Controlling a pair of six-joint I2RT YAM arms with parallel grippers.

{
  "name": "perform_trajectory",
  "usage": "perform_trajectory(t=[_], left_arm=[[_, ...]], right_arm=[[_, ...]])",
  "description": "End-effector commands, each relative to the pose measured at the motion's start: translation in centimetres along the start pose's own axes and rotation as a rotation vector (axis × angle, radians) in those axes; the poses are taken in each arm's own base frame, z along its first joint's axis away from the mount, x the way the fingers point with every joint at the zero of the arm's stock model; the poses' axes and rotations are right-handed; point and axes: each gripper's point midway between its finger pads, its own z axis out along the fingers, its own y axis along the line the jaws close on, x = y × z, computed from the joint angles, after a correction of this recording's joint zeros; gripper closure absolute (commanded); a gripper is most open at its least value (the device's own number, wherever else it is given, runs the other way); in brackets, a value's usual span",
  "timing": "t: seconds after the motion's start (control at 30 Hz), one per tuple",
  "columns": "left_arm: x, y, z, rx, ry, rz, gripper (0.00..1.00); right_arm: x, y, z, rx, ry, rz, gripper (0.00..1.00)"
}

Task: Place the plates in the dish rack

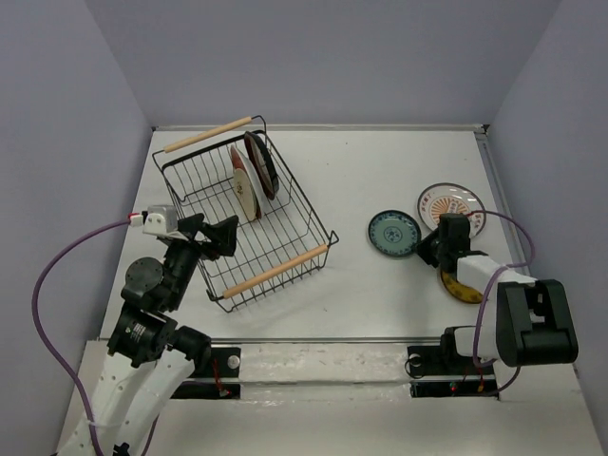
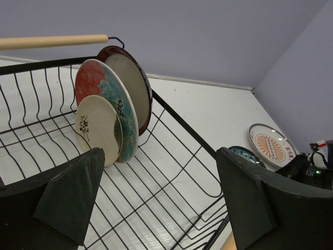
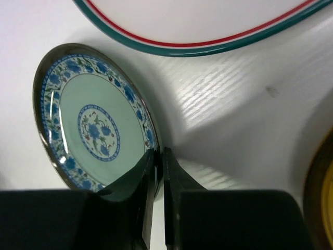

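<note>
The dish rack (image 1: 313, 214) stands at the left with three plates upright in it: maroon-rimmed (image 1: 263, 163), floral (image 1: 246, 180) and cream (image 1: 249, 201). In the left wrist view they lean together, maroon-rimmed (image 2: 132, 83), floral (image 2: 101, 83), cream (image 2: 96, 127). My left gripper (image 1: 223, 237) is open and empty over the rack's near left side (image 2: 161, 192). My right gripper (image 1: 425, 249) is shut on the rim of the small teal-blue plate (image 1: 392, 233), whose gripped edge (image 3: 93, 125) looks tilted up off the table. The sunburst plate (image 1: 449, 204) and the yellow plate (image 1: 463, 288) lie beside it.
The rack has wooden rod handles at the back (image 1: 209, 134) and front (image 1: 275, 271). The sunburst plate's rim (image 3: 208, 21) lies just beyond the teal-blue plate, and the yellow plate (image 3: 322, 203) is at the right. Walls enclose the table on three sides.
</note>
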Motion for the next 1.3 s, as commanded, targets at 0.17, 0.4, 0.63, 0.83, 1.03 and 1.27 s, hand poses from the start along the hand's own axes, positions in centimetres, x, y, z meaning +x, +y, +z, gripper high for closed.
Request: perform_trajectory(t=[0.17, 0.4, 0.63, 0.83, 1.03, 1.27], left_arm=[[-0.4, -5.6, -0.4, 0.314, -0.003, 0.008, 0.01], [1.3, -8.4, -0.5, 0.484, 0.084, -0.010, 0.01], [2.5, -10.1, -0.7, 0.598, 0.151, -0.037, 0.01], [3.4, -11.4, -0.9, 0.690, 0.202, -0.069, 0.01], [4.2, -10.6, 0.0, 0.643, 0.233, -0.080, 0.01], [5.9, -7.7, 2.3, 0.463, 0.284, -0.062, 0.01]], right_arm=[[-3.9, 5.5, -5.5, -0.283, -0.181, -0.021, 0.93], [-8.6, 12.3, -17.9, -0.569, -0.355, -0.093, 0.93], [-6.8, 18.7, -24.7, -0.901, -0.226, -0.162, 0.93], [-2.9, 23.1, -27.2, -1.054, -0.133, -0.277, 0.93], [3.4, 26.8, -28.1, -1.187, 0.035, -0.378, 0.93], [7.4, 29.2, -29.2, -1.323, 0.129, -0.461, 0.93]])
